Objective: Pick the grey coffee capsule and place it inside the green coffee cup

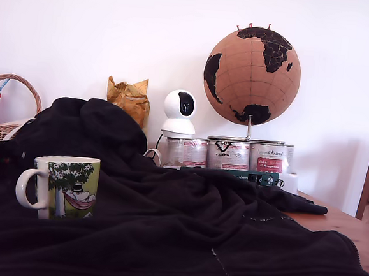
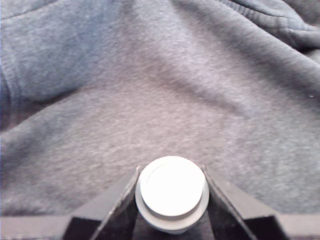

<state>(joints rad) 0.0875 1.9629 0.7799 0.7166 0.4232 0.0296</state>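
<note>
In the wrist view we have the capsule [image 2: 172, 192] sitting between the two fingers [image 2: 116, 202] of the gripper [image 2: 171, 197] — the jaws stand narrowly apart and press its sides, so we judge it gripped, its flat pale end facing the camera and its axis running along the line of sight. Below it lies only the dark fleece blanket [image 2: 160, 90]; whether the capsule is lifted off it we cannot tell.

What the coming move turns on is where the cup [image 1: 62, 186] lies from the gripper, and that we cannot tell: the cup does not show in the wrist view, and the arm cannot be made out for sure in the exterior view. The cup stands upright on the blanket at the exterior view's left, handle to that view's left, mouth open upward.

Nothing crowds the cup itself. Behind it rises a heap of blanket; farther back are a basket [image 1: 11, 108], a small white camera [image 1: 179, 112], three tins [image 1: 228, 154] and a globe [image 1: 252, 76] — all well apart from it.
</note>
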